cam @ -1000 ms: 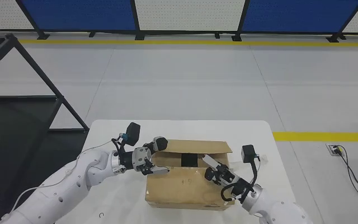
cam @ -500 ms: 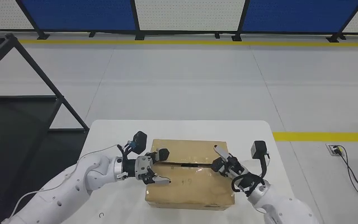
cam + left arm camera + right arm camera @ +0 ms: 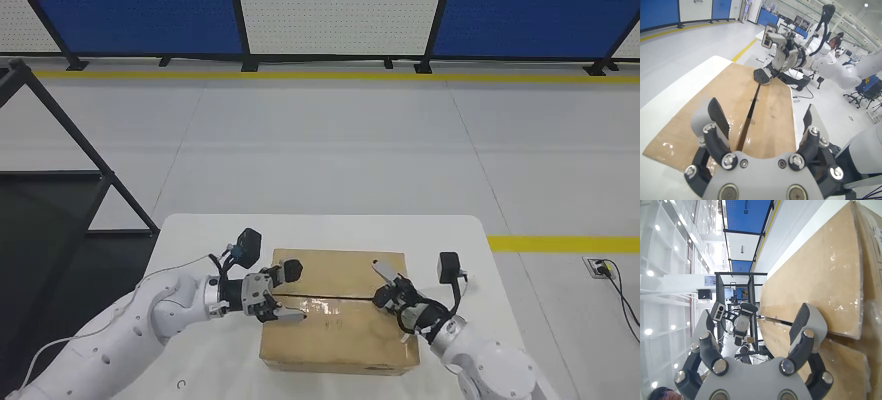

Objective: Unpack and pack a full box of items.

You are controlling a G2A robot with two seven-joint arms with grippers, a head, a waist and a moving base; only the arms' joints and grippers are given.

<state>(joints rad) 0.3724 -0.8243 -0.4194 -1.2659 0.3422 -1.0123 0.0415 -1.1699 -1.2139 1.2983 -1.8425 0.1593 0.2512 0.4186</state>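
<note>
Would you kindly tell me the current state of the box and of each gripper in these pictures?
cardboard box: flaps folded shut, with a thin gap along the middle seam.
left gripper: jaws open, holding nothing, above one end of the seam.
right gripper: jaws open, holding nothing, one finger against the flaps at the seam's other end.

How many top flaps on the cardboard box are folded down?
2: the far flap and the near flap, closer to the robot, meeting along a narrow gap. Inner flaps underneath may be hidden.
</note>
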